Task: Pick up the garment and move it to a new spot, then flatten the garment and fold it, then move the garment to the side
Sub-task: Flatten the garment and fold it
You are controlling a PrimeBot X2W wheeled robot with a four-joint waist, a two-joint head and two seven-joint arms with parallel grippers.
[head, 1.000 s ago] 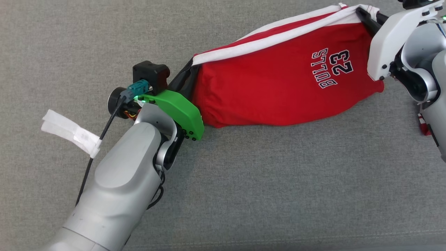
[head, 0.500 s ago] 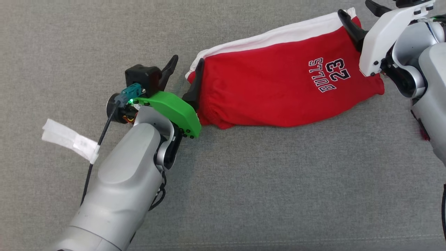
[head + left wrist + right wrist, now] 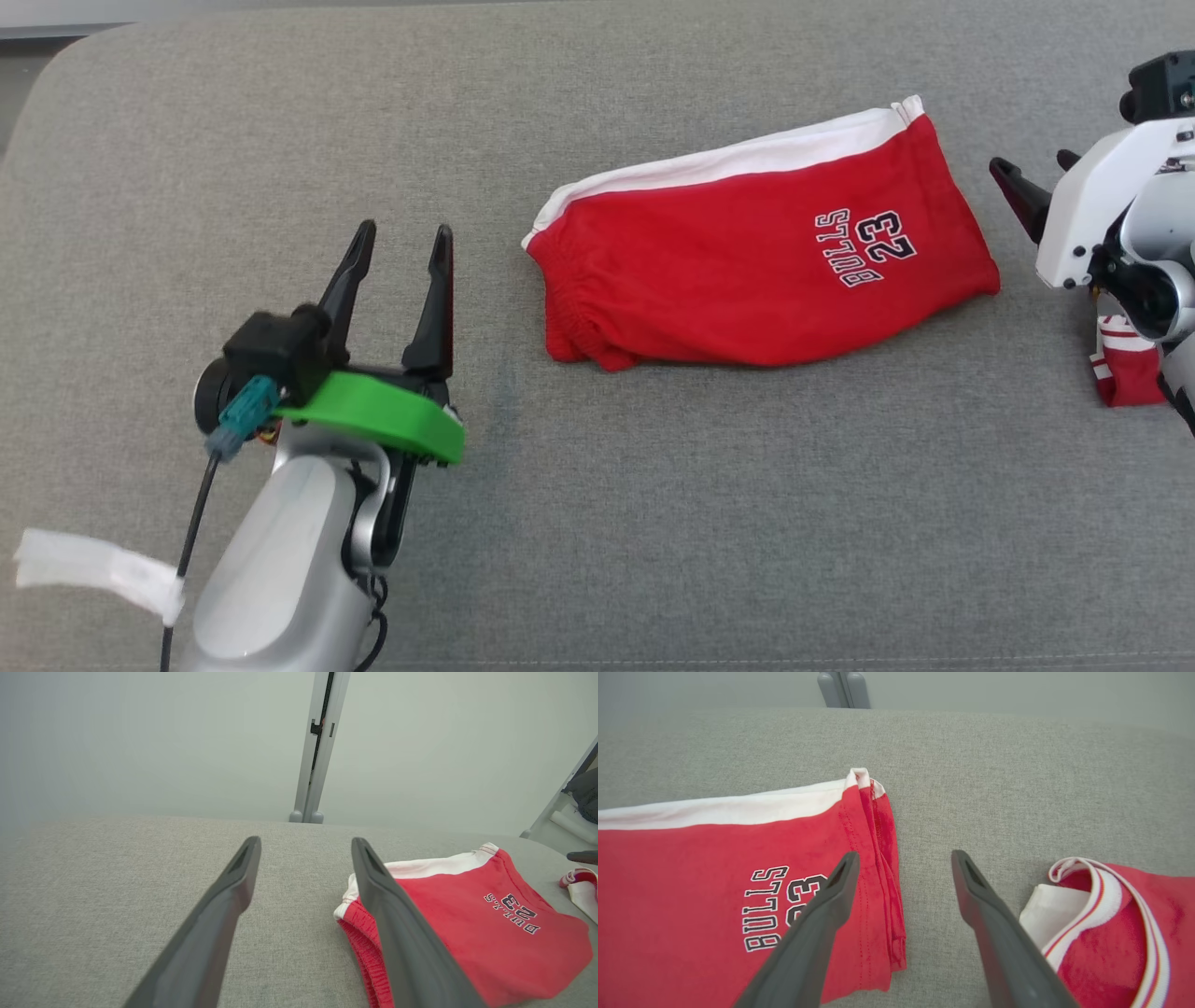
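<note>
The red shorts [image 3: 747, 280] lie in the middle of the grey counter [image 3: 653, 513], folded flat, with the white stripe along the far edge and the print facing up.

The first risk is at their left end. The gathered waistband [image 3: 583, 341] is bunched there, so a pinch may catch only the top layer, and I think the fold would then open when the cloth is lifted. At the right end the hem [image 3: 887, 896] shows several edges stacked one on another; a shallow grip could separate them in the same way. Further right, a second garment [image 3: 1111, 933] with striped trim lies just beside the shorts. A right finger could hook it and drag it along if the hand goes down without care.

The left hand [image 3: 405, 227] stands to the left of the shorts, apart from them. Its two fingers are spread wide, they hold nothing, and they touch no cloth. The right hand [image 3: 904, 854] is also spread wide and empty. Both fingers are to the right of the hem, over bare counter near the second garment. Its height above the counter is hard to judge, because the head view hides part of it.
</note>
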